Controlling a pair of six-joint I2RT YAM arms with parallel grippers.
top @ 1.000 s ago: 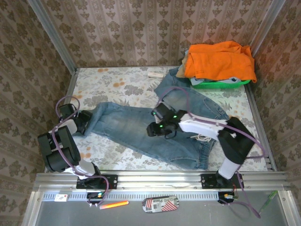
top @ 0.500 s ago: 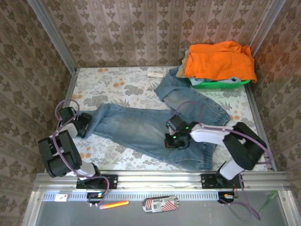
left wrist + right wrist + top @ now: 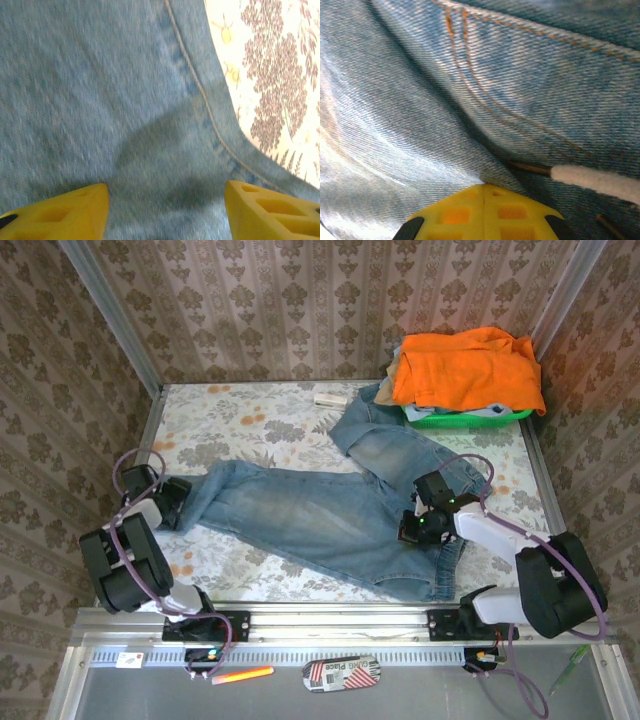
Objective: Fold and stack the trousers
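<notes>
Trousers position: the trousers [image 3: 330, 515] lie open and flat across the table [image 3: 250, 420]. One leg runs to the left edge, the other bends up toward the far right corner, and the waist sits by the near right edge.
Folds made: none that I can see. The legs are apart from each other, but the far one is bent and doubled over on itself.
Stacking: not started. There is no folded bundle on the table.
Left gripper: the left gripper [image 3: 178, 502] sits at the cuff by the left edge. Its yellow fingers [image 3: 60, 212] stand well apart over the denim and hold nothing.
Right gripper: the right gripper [image 3: 420, 527] is down on the waist near the right edge. Its tips are pressed together and seem to nip a raised ridge of denim just beside a white cord [image 3: 595, 180].
Step in hand (judged): taking hold of both ends for a first fold.
Left to do (judged): nearly everything, namely bringing the legs together, folding lengthwise and placing the result on a stack.
Count, trousers: one pair.
Count, grippers: two.
Count, orange garment: one orange garment [image 3: 465, 365], heaped on top of the basket.
Count, basket: one green basket [image 3: 470, 418] at the far right corner.
Count, small pale item: one small pale item [image 3: 330, 398] at the far edge. I cannot tell what it is.
</notes>
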